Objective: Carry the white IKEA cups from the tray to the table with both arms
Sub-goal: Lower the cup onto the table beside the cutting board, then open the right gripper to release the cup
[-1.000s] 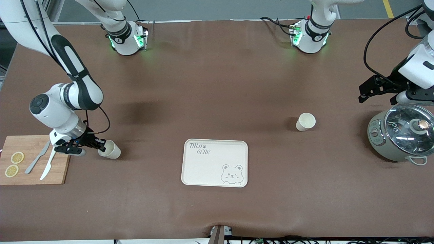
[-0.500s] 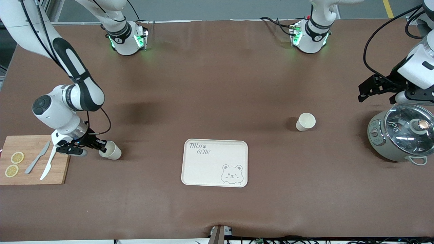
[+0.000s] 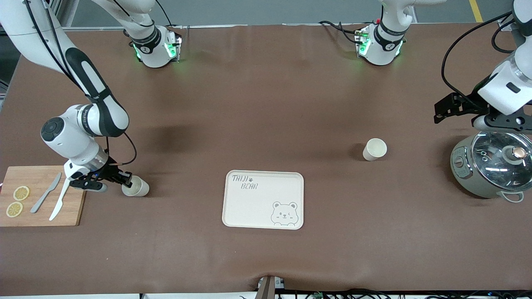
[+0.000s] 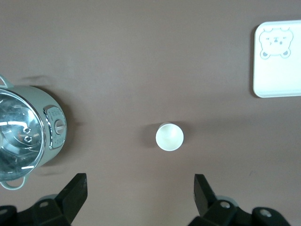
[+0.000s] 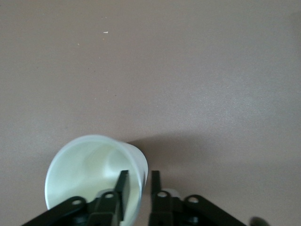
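The right claw [image 3: 126, 180] is opening around the rim of a small cream-white tapered cup [image 3: 136, 187], one finger inside, beside the wooden cutting board [image 3: 39, 178] on the brown bench [image 3: 266, 104]. The left claw [image 4: 138, 195], spread wide, hangs above the second cream-white cup [image 3: 375, 149], which stands upright near the grey-green glass-lidded cooker [image 3: 492, 168].

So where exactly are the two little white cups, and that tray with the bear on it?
Cup at the right gripper [image 3: 136, 187]: front view, on its side wall beside the cutting board.
Free cup [image 3: 375, 148]: front view, on its open mouth.
Bear tray [image 3: 249, 205]: front view, on its bare middle.
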{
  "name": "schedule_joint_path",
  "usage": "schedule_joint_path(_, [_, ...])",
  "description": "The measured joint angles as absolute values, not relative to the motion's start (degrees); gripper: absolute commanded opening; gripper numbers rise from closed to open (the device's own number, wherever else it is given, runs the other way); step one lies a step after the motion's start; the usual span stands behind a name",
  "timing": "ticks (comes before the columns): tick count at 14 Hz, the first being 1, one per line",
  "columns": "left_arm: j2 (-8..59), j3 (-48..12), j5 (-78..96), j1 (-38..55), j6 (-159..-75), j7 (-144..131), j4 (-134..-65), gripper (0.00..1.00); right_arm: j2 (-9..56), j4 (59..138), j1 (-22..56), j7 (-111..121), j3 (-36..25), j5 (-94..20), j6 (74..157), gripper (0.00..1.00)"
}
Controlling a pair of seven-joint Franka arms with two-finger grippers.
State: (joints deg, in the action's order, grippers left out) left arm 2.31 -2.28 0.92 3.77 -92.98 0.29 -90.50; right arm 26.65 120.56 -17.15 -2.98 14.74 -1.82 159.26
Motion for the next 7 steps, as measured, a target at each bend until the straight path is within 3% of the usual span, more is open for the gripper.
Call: schedule_joint_path(7, [2.66,-2.38,0.92,4.24,-92.41,0.31,-90.50,1.00,26.61,120.50,-17.17,-2.83,14.50,-0.17,159.30,1.00])
